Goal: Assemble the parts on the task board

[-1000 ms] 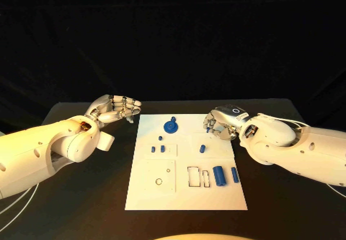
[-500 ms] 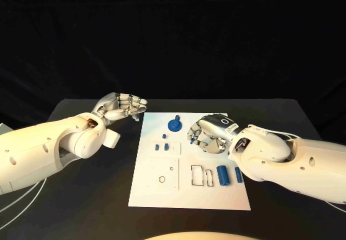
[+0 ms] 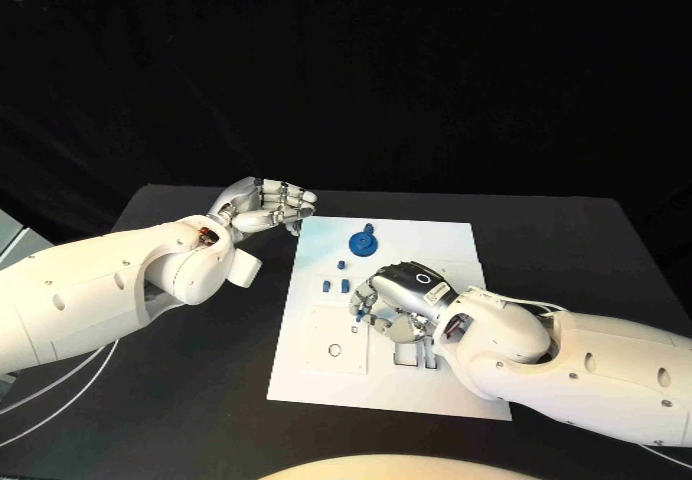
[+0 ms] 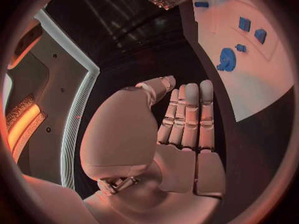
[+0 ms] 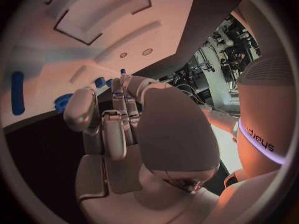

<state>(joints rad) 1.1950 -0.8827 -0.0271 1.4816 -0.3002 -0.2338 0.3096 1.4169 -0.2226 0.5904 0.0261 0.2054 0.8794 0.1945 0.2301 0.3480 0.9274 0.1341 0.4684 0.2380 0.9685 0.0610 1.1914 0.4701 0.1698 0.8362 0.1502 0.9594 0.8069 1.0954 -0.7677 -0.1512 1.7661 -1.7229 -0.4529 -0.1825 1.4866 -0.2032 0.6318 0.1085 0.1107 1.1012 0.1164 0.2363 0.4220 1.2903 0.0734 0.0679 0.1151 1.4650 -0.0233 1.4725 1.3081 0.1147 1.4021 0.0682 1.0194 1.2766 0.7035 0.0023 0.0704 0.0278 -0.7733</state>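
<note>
Task board (image 3: 433,238) mid-table (image 3: 173,380), wheel-shaped part (image 3: 361,241) on its far end (small parts nearer)

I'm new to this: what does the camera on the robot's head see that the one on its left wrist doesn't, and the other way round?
Head view alone: the near end of the task board, with a small ring mark on it, and how the right hand sits over the board's middle, fingers curled down. Left wrist view alone: the palm side of the left hand up close, fingers lying side by side. Both: the white board's far end, the round blue part, two small blue pieces near it, and the right hand.
</note>
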